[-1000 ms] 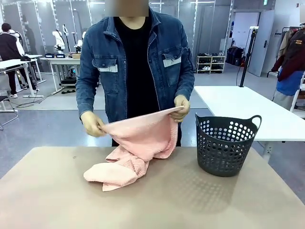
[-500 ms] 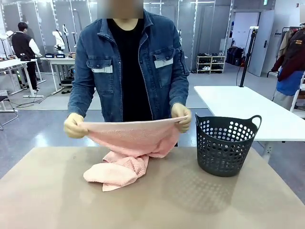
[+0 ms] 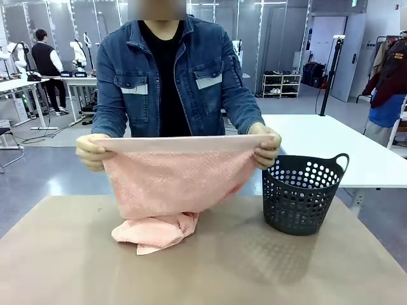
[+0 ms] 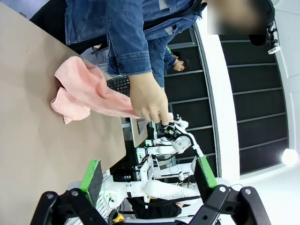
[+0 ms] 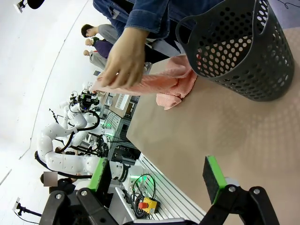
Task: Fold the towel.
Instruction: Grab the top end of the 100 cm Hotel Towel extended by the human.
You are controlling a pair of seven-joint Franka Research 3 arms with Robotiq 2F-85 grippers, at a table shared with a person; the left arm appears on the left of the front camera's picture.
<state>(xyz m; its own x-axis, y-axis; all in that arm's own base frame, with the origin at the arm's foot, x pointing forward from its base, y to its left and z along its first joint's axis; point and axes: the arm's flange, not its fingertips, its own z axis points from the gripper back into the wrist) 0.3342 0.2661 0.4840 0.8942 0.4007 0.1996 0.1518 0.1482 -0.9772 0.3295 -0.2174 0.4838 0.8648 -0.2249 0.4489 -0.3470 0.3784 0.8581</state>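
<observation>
The person across the table holds the salmon-pink towel stretched by its top edge, one hand at each corner, the other hand near the basket. Its lower part lies bunched on the table. The towel also appears in the left wrist view, pinched by a hand, and the towel in the right wrist view hangs from a hand. My left gripper is open and well back from the cloth. My right gripper is open too, above bare tabletop.
A dark perforated plastic basket stands on the right of the brown table, close to the towel's right edge; the basket is large in the right wrist view. White tables and other people are farther back.
The person has spread their hands apart and lifted the towel's top edge, so it now hangs flat and wide; less cloth lies on the table. Both grippers stay open.
</observation>
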